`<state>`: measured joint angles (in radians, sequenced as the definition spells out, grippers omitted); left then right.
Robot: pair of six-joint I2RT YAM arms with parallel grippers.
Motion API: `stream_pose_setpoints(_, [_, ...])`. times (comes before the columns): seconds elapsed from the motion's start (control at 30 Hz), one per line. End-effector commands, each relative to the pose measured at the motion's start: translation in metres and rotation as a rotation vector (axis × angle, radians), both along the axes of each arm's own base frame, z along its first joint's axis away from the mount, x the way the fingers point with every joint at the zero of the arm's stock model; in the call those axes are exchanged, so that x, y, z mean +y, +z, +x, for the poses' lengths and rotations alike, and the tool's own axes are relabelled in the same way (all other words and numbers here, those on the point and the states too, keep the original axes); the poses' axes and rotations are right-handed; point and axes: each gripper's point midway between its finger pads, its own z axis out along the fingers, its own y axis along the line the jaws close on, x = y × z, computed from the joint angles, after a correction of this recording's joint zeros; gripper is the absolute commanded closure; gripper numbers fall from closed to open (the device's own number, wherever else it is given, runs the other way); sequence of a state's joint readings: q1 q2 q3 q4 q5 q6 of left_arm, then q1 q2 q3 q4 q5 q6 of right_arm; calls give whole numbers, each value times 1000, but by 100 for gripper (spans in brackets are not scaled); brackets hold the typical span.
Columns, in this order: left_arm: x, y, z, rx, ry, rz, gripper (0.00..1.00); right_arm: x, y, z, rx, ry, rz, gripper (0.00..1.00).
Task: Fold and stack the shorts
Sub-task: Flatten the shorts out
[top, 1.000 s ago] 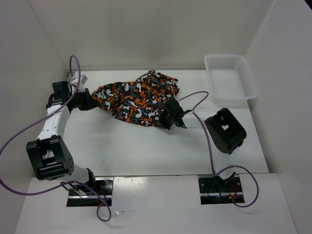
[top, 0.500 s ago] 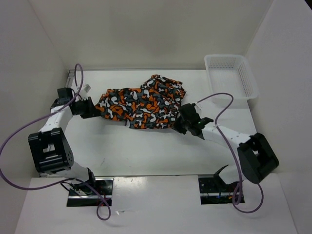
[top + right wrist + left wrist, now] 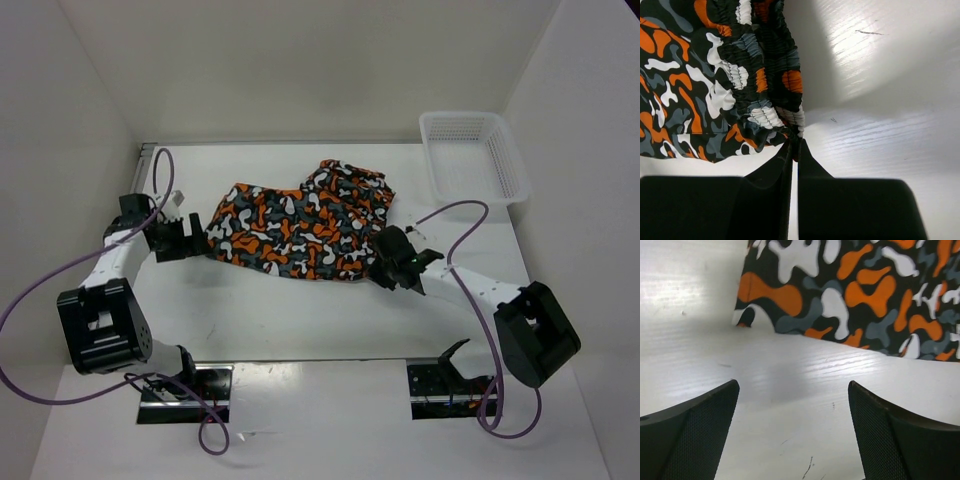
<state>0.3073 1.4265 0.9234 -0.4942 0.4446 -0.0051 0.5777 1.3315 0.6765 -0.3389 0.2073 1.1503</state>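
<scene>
The shorts (image 3: 300, 232), printed in orange, grey, black and white blotches, lie spread across the middle of the table. My left gripper (image 3: 192, 239) sits just off their left edge, open, with bare table between its fingers (image 3: 695, 432); the cloth edge (image 3: 840, 305) lies ahead of it, untouched. My right gripper (image 3: 388, 268) is at the shorts' right end, shut on the gathered elastic waistband (image 3: 782, 117), pinched at the fingertips (image 3: 795, 145).
A white mesh basket (image 3: 472, 158) stands at the back right corner. White walls close in the table on the left, back and right. Purple cables loop over both arms.
My left gripper has let go of the shorts' left edge and opened. The right gripper has pulled the waistband rightward and nearer, so the shorts now lie more spread out.
</scene>
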Motion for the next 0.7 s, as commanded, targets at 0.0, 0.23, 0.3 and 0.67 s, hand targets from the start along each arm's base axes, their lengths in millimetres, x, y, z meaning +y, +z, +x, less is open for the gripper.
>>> stream_pose_setpoints(0.0, [12, -24, -18, 89, 45, 59, 4, -20, 0, -5, -5, -38, -36, 100])
stream_pose_setpoints(0.23, [-18, -57, -24, 36, -31, -79, 10, -41, 16, -8, -104, -24, 44, 82])
stream_pose_setpoints(0.3, [-24, -70, -26, 64, -46, -122, 10, -33, 22, -7, -123, 26, 70, 20])
stream_pose_setpoints(0.67, [-44, -89, -62, 59, -70, -175, 20, -23, 39, -12, -159, 52, 150, 0])
